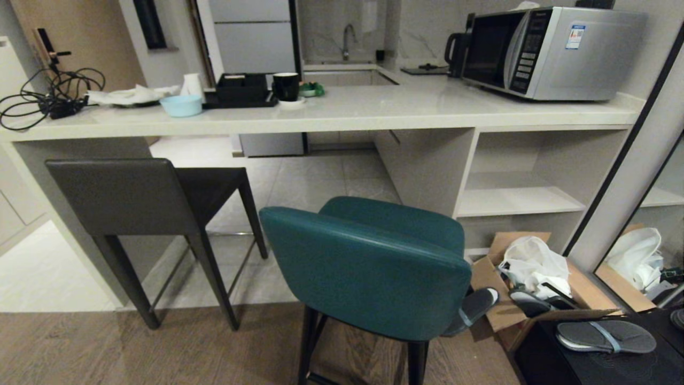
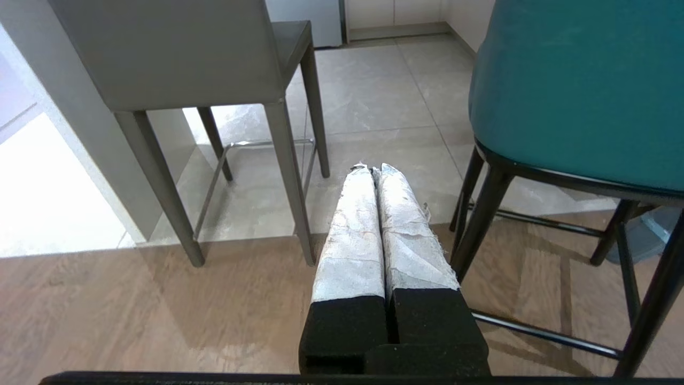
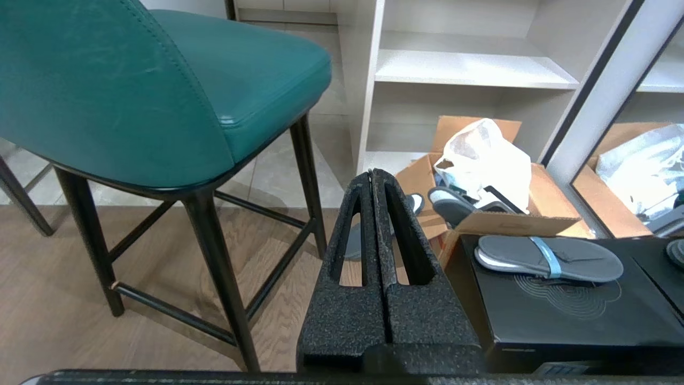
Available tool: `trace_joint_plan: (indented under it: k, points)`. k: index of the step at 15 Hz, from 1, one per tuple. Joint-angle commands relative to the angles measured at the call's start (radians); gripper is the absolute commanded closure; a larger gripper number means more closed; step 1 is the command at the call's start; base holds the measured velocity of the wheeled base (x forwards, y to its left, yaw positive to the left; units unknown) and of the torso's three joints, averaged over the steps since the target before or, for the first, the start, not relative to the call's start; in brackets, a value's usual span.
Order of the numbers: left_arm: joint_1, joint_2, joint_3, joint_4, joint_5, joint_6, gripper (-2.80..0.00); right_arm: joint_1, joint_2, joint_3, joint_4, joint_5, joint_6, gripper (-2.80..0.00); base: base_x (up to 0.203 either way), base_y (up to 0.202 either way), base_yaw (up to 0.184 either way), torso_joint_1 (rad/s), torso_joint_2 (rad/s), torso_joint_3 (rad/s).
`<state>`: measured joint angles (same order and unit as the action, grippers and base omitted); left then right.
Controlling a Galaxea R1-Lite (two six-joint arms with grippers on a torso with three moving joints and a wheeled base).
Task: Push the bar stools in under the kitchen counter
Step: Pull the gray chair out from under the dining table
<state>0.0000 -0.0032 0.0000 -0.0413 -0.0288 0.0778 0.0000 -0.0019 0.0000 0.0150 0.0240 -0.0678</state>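
Two bar stools stand before the kitchen counter (image 1: 342, 115). The dark grey-brown square-backed stool (image 1: 120, 198) is at the left, its seat partly under the slab. The teal stool (image 1: 368, 267) stands nearer me at centre, well out from the counter, its curved back toward me. Neither arm shows in the head view. My left gripper (image 2: 373, 170), fingers wrapped in white tape, is shut and empty, low between the grey stool (image 2: 176, 59) and the teal stool (image 2: 580, 91). To the right of the teal stool (image 3: 128, 96) my black right gripper (image 3: 372, 174) is shut on nothing.
A microwave (image 1: 550, 51), black mug (image 1: 286, 85), blue bowl (image 1: 181, 105) and cables (image 1: 48, 99) sit on the counter. An open cardboard box (image 1: 534, 283) with bags and slippers and a black box (image 1: 604, 358) with a slipper stand at the right. White shelves (image 1: 523, 200) fill the counter's right end.
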Motion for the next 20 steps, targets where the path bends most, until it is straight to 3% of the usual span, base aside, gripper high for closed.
trace_joint_plan:
  k: [1, 20]
  points:
    - [0.0, 0.003, 0.018, 0.0, 0.0, 0.0, 0.0, 0.0, 0.002, 0.002, 0.0, 0.001, 0.002, 0.0, -0.002, 0.081, 0.0, 0.002, 0.01, 0.002]
    - [0.0, 0.003, 0.018, -0.002, 0.017, -0.026, 0.0, 0.0, 0.002, 0.002, 0.0, -0.001, 0.003, 0.0, 0.0, 0.194, -0.001, 0.002, 0.0, 0.003]
